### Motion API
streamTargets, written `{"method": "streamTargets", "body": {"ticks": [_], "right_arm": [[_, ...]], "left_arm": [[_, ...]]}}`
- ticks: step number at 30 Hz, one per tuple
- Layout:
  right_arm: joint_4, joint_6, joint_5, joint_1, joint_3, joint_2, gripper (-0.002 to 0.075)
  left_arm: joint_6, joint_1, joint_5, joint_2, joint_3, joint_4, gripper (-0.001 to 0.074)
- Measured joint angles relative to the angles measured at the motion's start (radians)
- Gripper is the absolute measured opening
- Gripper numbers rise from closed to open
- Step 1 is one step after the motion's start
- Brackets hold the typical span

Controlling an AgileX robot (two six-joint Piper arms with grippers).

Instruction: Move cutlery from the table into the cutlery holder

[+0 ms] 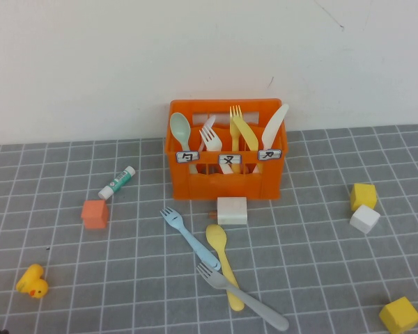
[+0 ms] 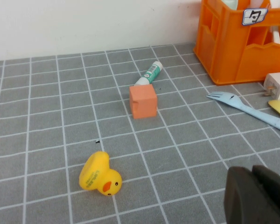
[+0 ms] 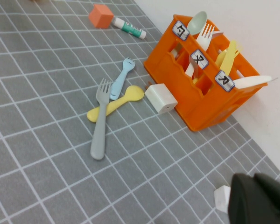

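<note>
Three pieces of cutlery lie crossed on the table [image 1: 320, 243] in front of the orange cutlery holder [image 1: 226, 184]: a light blue fork [image 1: 188, 236], a yellow spoon [image 1: 223, 268] and a grey fork [image 1: 244, 296]. The holder contains a mint spoon [image 1: 180, 129], a white fork, yellow pieces and a white knife [image 1: 275, 125]. Neither arm shows in the high view. My left gripper [image 2: 253, 172] is shut and empty, low over the table, off to the front left. My right gripper [image 3: 255, 179] is shut and empty, off to the holder's [image 3: 210, 102] right.
A white plug block [image 1: 232, 210] sits against the holder's front. A glue stick [image 1: 117, 182], an orange cube [image 1: 95, 213] and a yellow duck [image 1: 33, 282] lie left. Two yellow cubes [image 1: 363, 196] [image 1: 399, 314] and a white cube [image 1: 364, 218] lie right.
</note>
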Motion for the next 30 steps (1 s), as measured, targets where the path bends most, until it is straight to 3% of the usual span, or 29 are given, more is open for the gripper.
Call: {"method": "streamTargets", "body": {"ticks": [6,11,14,18,22,30], "right_arm": [[-0.013,0.000,-0.010,-0.034,0.038,-0.061,-0.0001],[-0.121,0.037,-0.070,-0.209,0.107,-0.097,-0.0001],[-0.197,0.219,-0.153,-0.331,0.167,-0.097,-0.0001],[-0.349,0.555,-0.223,-0.425,0.240,-0.097,-0.0001],[-0.410,0.706,-0.284,-0.440,0.312,-0.097,-0.0001],[-0.431,0.738,-0.310,-0.440,0.331,-0.097,-0.0001]], "left_arm": [[0.001,0.000,0.001,0.000,0.000,0.000,0.0000],[0.001,0.000,0.002,0.000,0.000,0.000,0.0000],[0.001,0.000,0.002,0.000,0.000,0.000,0.0000],[0.001,0.000,0.002,0.000,0.000,0.000,0.0000],[0.001,0.000,0.002,0.000,0.000,0.000,0.0000],[0.001,0.000,0.005,0.000,-0.001,0.000,0.0000]]}}
